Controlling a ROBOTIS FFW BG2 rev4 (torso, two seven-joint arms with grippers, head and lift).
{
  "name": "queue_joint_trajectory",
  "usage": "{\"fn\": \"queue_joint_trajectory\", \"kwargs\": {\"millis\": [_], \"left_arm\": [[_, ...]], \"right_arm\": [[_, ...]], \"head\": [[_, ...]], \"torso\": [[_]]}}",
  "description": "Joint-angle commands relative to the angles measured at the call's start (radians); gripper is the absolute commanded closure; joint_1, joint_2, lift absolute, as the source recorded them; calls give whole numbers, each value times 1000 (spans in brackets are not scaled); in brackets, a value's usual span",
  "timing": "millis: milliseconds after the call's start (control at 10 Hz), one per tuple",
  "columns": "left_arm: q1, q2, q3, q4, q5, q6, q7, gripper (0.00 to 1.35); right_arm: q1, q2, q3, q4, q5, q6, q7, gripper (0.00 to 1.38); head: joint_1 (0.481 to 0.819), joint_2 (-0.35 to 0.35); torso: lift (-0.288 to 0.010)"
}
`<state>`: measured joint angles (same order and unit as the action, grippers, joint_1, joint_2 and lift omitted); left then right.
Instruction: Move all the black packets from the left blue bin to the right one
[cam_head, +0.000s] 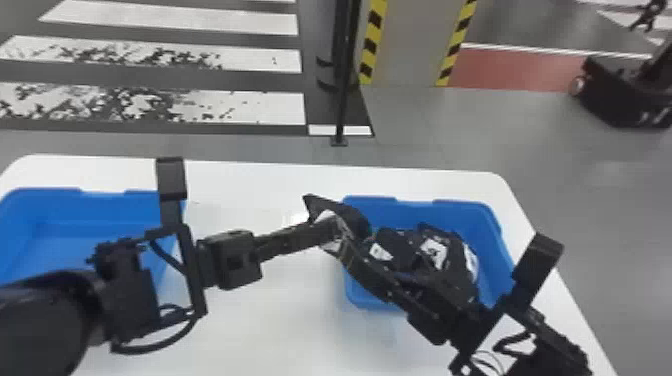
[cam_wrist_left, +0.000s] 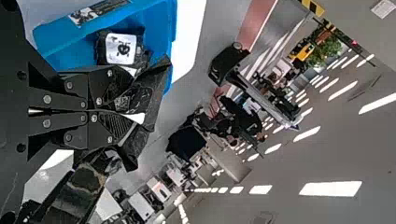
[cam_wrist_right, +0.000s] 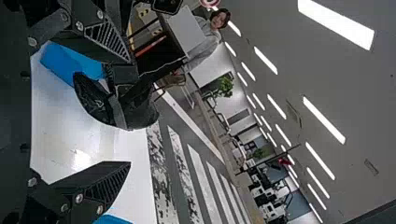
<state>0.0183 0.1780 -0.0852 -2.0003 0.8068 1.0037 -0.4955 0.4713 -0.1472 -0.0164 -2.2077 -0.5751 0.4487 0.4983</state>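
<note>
Black packet (cam_wrist_left: 152, 95): pinched in left fingers (cam_wrist_left: 100, 88), toward table's (cam_head: 260, 185) far edge. Right fingers (cam_wrist_right: 88, 186) spread. Probable handover: clamp squarely right before releasing left.

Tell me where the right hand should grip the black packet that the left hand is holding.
Take the packet by its loose edge beyond the left hand's fingertips, coming from the right bin's side with the right hand. The left hand pinches it from the opposite side and that edge fans out free, so it probably offers the clearest hold.
</note>
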Motion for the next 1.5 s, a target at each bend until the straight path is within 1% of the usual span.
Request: {"fn": "queue_joint_trajectory", "kwargs": {"millis": [0, 100, 200, 300, 500, 600, 700, 800, 900, 1000, 1100, 1200, 1400], "left_arm": [[-4, -2, -6, -1, 5, -5, 0, 1202], [-4, -2, -6, -1, 13, -5, 0, 1202], [-4, -2, -8, 1, 13, -10, 0, 1202], [-4, -2, -6, -1, 13, -12, 0, 1202], [4, -3, 7, 1, 19, -22, 8, 1196], [16, -9, 21, -1, 37, -24, 20, 943], [33, -14, 45, -4, 43, -32, 25, 461], [63, -17, 75, -28, 41, -34, 25, 70], [99, -20, 107, -63, 43, -47, 25, 90], [144, -26, 133, -102, 41, -71, 25, 170], [183, -34, 151, -139, 41, -83, 25, 194], [227, -46, 175, -171, 49, -86, 25, 194], [315, -78, 243, -242, 51, -88, 25, 196]], "right_arm": [[-3, 3, 2, 15, -1, 5, -9, 627], [-3, 3, 2, 15, -5, 8, -18, 865], [-3, 6, -4, 12, -5, -5, -24, 1142], [2, 8, -4, 12, -5, -22, -30, 1276], [10, 12, -4, 12, -13, -39, -29, 1273], [10, 12, -4, 12, -13, -39, -29, 1273], [10, 12, -4, 12, -11, -39, -29, 1273], [5, 14, -14, 17, -3, -39, -29, 1273], [-10, 15, -31, 39, 5, -39, -32, 1273], [-39, 15, -55, 79, 23, -39, -35, 1273], [-79, 15, -91, 135, 55, -39, -40, 1273], [-120, 14, -123, 196, 91, -39, -44, 1273], [-177, 14, -183, 275, 158, -39, -69, 1273]], "head": [[695, -132], [695, -134], [695, -137], [695, -142], [695, -145], [695, -143], [695, -137], [695, -129], [695, -119], [695, -116], [695, -115], [695, -127], [695, -174]], "torso": [[-150], [-150], [-150], [-150], [-150], [-150], [-150], [-150], [-150], [-150], [-150], [-150], [-150]]}}
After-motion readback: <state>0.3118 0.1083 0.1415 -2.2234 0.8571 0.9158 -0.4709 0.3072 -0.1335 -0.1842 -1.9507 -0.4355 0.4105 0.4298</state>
